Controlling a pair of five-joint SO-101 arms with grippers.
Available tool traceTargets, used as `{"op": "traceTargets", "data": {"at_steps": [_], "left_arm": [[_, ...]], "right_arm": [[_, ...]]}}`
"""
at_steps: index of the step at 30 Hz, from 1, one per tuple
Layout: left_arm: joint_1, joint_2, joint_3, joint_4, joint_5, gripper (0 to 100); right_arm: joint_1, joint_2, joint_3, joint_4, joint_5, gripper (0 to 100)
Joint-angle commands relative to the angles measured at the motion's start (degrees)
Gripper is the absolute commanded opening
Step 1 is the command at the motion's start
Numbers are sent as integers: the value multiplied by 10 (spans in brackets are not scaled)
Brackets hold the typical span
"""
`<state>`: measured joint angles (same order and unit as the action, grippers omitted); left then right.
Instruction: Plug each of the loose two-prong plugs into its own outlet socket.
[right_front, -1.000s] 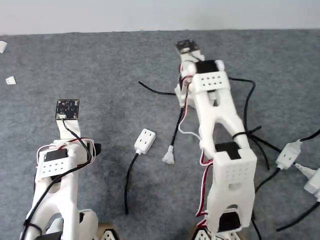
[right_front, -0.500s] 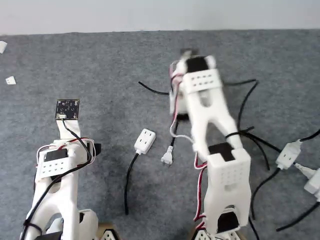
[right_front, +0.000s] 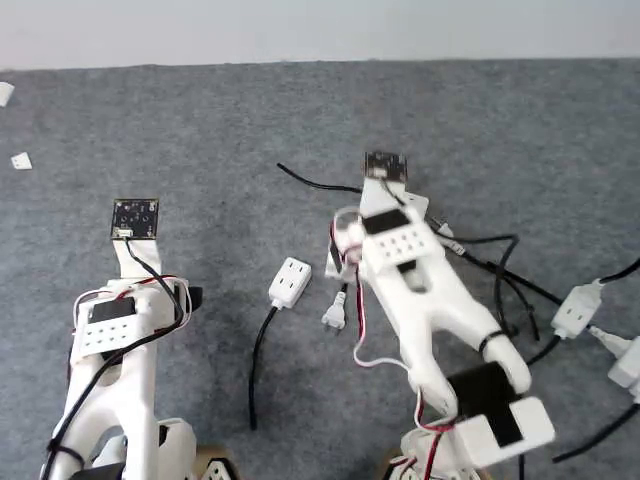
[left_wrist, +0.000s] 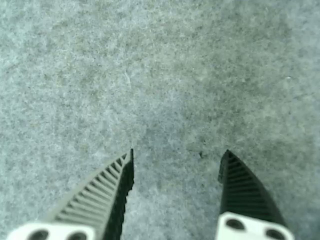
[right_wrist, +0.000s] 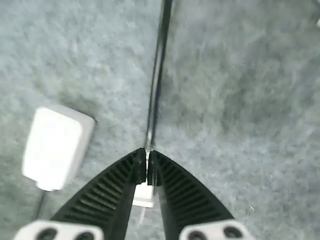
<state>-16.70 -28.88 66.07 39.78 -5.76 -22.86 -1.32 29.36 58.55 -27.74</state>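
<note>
High view: the plug (right_front: 335, 315) lies near the tabletop's middle, just beside the outlet socket (right_front: 289, 282) and not inserted. More connectors (right_front: 577, 310) lie at the right edge.

Left wrist view: the left gripper (left_wrist: 177, 160) has its jaws open over bare tabletop.

Right wrist view: the right gripper (right_wrist: 148, 152) has its jaws closed on the plug where the cord (right_wrist: 157, 75) enters. Judgement: insertion not yet done.

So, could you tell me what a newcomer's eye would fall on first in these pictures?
Probably the right gripper, shut on the white two-prong plug where its black cable joins it, right beside the white outlet socket in the middle of the grey carpet. The left gripper hangs open over a bare patch, and more white connectors lie at the high view's right edge.
</note>
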Motion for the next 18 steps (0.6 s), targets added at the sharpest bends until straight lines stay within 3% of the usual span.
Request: {"op": "traceTargets", "data": {"at_steps": [1,4,15,18], "left_arm": [[2,-1,-29,-12,-4,263],[2,-1,-29,-12,-4,263],[4,-1,-29,-12,-4,263],[4,-1,-29,-12,-4,263]], "right_arm": [[-1,-36,32,-27,-32,9],[-12,-36,35,-29,-107,9],[-40,30,27,-82,-109,10],[-39,40,21,-80,-138,61]]}}
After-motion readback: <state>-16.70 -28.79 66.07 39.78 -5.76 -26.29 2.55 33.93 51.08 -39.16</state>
